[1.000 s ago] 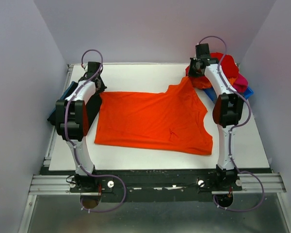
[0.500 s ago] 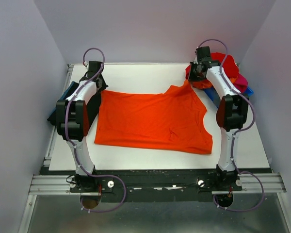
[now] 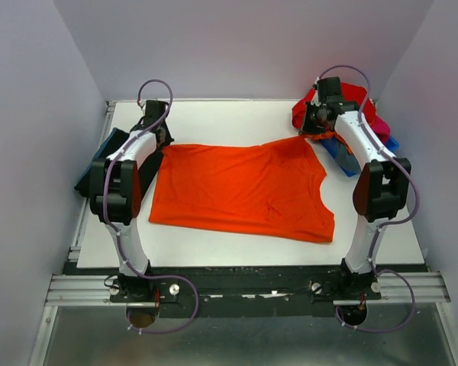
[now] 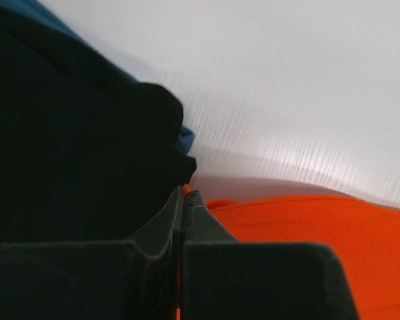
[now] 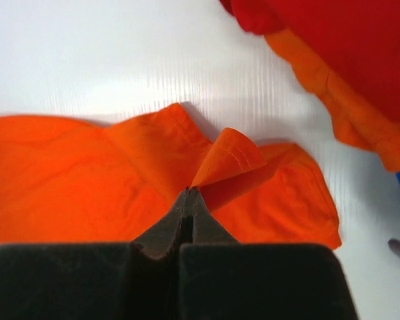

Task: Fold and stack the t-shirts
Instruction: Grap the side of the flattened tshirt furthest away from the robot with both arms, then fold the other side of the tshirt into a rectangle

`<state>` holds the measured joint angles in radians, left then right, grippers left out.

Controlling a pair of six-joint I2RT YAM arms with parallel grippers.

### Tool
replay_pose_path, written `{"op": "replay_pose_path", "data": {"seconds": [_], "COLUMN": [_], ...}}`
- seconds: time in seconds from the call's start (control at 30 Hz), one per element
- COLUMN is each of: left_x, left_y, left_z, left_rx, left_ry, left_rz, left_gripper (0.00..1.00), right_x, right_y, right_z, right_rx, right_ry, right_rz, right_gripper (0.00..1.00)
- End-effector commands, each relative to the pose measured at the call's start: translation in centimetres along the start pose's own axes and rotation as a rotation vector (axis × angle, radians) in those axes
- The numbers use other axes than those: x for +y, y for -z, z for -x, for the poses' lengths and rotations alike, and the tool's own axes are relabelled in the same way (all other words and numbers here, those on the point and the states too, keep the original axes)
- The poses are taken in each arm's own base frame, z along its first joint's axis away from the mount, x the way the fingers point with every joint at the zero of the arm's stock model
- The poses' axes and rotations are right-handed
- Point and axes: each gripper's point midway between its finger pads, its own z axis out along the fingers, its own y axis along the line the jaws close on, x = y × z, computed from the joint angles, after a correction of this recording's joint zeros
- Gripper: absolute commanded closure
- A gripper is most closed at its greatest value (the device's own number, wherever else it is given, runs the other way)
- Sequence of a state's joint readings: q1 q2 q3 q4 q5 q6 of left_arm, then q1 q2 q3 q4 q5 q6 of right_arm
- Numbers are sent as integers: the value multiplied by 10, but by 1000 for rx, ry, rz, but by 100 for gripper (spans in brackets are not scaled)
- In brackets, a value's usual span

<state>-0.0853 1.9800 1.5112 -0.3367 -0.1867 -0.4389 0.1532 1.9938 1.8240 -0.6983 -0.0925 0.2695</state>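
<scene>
Top external view: the orange t-shirt [image 3: 240, 191] lies spread nearly flat on the white bench [image 3: 229, 118], and both arms reach to its far edge. The left end effector [image 3: 161, 142] is at the shirt's far left corner. The right end effector [image 3: 314, 132] is at its far right corner.

From the left wrist, the left end effector [image 4: 185, 196] has its fingers pressed together, with a thin strip of orange showing between them, so it is clamped on the orange t-shirt [image 4: 300, 227] at its edge. Dark t-shirts [image 4: 67, 133], black over blue, lie just left of that corner, touching the shirt or nearly so.

From the right wrist, the right end effector [image 5: 189, 193] is closed on a small fold of the orange t-shirt [image 5: 87, 173], and the pinched flap stands up from the fabric as a cone. Beyond that corner, to the right of the shirt, lies a heap of t-shirts [image 5: 333, 40], red on top with a paler orange one under it. In the top external view the heap of t-shirts [image 3: 359, 99] also shows pink and blue cloth on the side away from the shirt.
</scene>
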Motion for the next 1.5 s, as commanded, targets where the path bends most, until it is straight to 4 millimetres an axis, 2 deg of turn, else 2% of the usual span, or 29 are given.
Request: {"op": "replay_pose_path", "data": {"seconds": [0.0,0.2,0.23,0.4,0.57,0.73,0.9,1.03,1.07,1.1,1.13,1.17,1.23,1.3,1.37,1.47], "left_x": [13,27,30,35,51,64,64,67,67,66,66,66,61,56,53,46], "left_y": [34,48,49,60,73,71,63,62,62,62,62,63,66,72,81,93], "left_z": [21,3,-6,-20,-39,-61,-83,-95,-96,-97,-98,-101,-98,-92,-84,-71], "left_rx": [-130,-152,-145,-162,-211,-171,-94,-62,-58,-52,-44,-33,-31,-55,-77,-100], "left_ry": [-13,-32,-36,-29,21,63,89,109,113,110,112,113,112,118,120,119], "left_rz": [41,97,104,118,218,266,269,278,281,277,277,277,245,205,182,146], "left_gripper": [100,100,100,100,100,100,100,100,100,100,100,93,79,57,45,39], "right_x": [10,4,4,0,-7,-12,-21,-37,-41,-44,-46,-46,-44,-40,-33,-18], "right_y": [23,47,49,57,62,65,63,59,58,57,58,59,64,70,72,67], "right_z": [-20,-54,-61,-92,-119,-145,-179,-208,-213,-217,-216,-214,-202,-183,-168,-151], "right_rx": [25,41,42,65,66,79,100,112,116,115,102,86,37,-8,-20,-10], "right_ry": [-30,-66,-72,-108,-148,-194,-257,-297,-302,-306,-306,-298,-270,-242,-203,-128], "right_rz": [64,53,62,69,61,53,37,-27,-46,-59,-69,-65,-44,-35,-14,-8], "right_gripper": [99,99,99,99,99,99,99,99,99,93,79,62,48,47,47,47]}}
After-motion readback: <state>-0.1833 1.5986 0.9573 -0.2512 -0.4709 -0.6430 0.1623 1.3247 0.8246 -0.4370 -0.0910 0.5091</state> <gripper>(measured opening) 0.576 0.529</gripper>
